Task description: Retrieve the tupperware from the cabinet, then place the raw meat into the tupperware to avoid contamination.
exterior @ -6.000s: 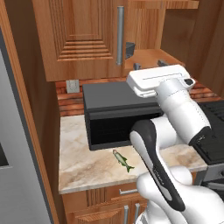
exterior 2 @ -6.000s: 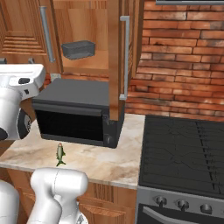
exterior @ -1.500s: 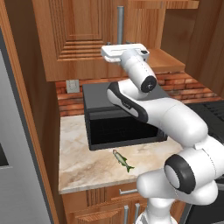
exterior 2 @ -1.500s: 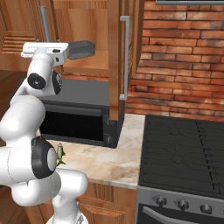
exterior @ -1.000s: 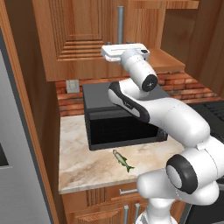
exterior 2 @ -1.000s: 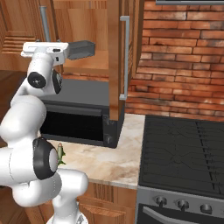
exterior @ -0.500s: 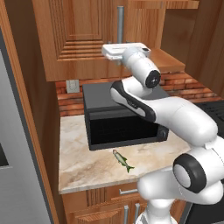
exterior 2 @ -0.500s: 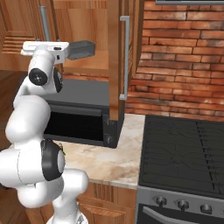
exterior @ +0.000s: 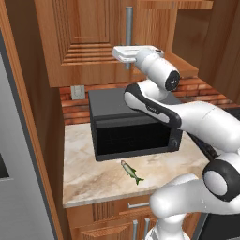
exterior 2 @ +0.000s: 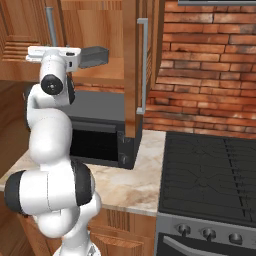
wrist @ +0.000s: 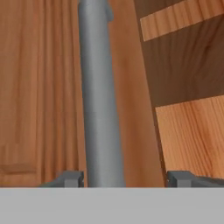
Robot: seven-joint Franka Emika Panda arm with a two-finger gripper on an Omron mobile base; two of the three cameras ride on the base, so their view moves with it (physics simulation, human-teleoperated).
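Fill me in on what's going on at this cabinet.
The robot arm has raised its gripper to the left door handle of the cabinet; the bar sits between the two fingertips, with a gap showing on one side. The right door stands open, and the tupperware sits on the shelf inside. The raw meat lies on the counter in front of the microwave.
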